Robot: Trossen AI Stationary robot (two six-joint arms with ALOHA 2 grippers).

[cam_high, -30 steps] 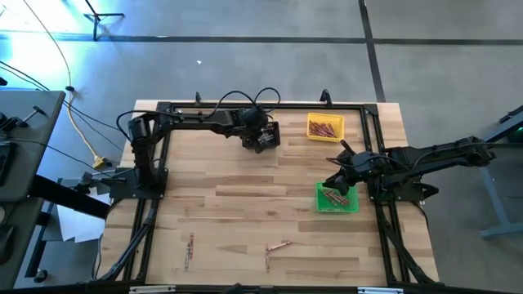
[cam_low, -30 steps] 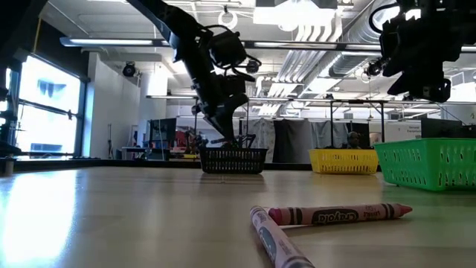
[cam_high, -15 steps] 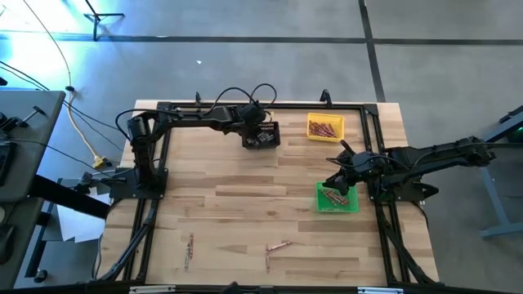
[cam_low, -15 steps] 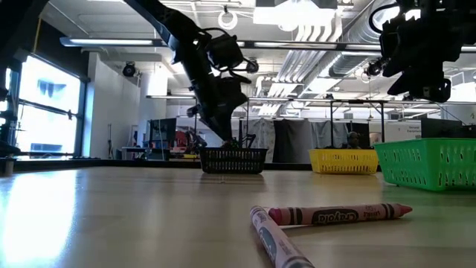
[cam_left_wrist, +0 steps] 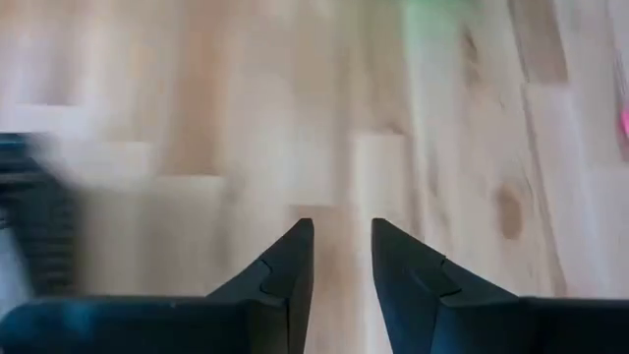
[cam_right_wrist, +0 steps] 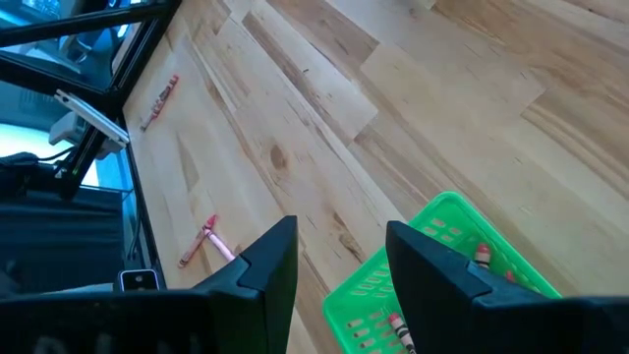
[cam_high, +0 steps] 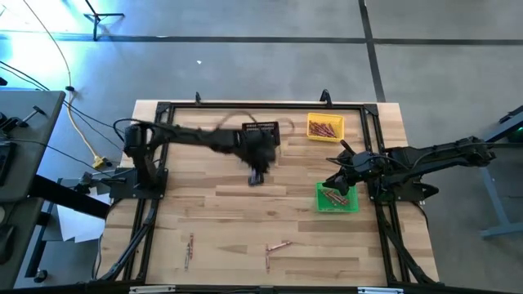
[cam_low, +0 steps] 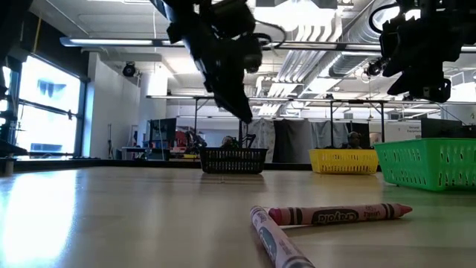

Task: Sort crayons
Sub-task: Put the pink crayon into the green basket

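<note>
Wooden table (cam_high: 245,220) still shows us loose crayons (cam_high: 278,245) low in the frame; the yellow and green bins (cam_high: 337,198) hold some. Our left gripper (cam_left_wrist: 342,258) and right gripper (cam_right_wrist: 339,258) stand apart, empty.

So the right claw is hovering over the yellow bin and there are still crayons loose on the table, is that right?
Not quite. In the high view the right claw hovers over the green bin, not the yellow bin, which sits farther back. The rest holds: crayons still lie loose on the table.
</note>
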